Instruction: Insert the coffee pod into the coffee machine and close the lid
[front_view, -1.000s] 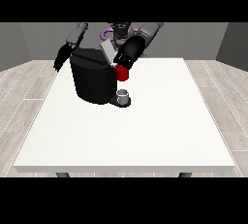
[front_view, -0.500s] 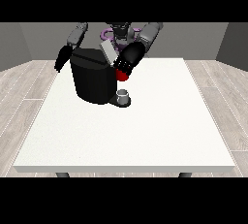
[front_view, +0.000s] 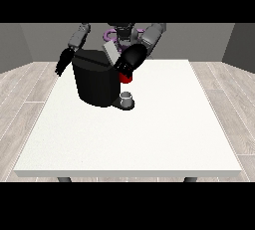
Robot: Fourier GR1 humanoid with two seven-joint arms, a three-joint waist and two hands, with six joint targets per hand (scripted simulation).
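The black coffee machine (front_view: 97, 82) stands at the table's far left. Its grey lid (front_view: 110, 53) is tilted up at the top. The hand at the view's right (front_view: 130, 59) hovers by the machine's upper right corner, just above a red thing at the machine (front_view: 126, 78). A small grey thing (front_view: 127, 98) sits on the machine's base at the front; I cannot tell whether it is the pod. Left of the machine, the hand at the view's left (front_view: 63, 62) hangs with its fingers straight, apart from the machine.
The white table (front_view: 149, 139) spreads towards the camera and to the right of the machine. The robot's torso (front_view: 119, 34) is behind the machine. Wooden floor surrounds the table.
The hand at the view's right shifted slightly sideways beside the lid. The hand at the view's left sank a little along the machine's side.
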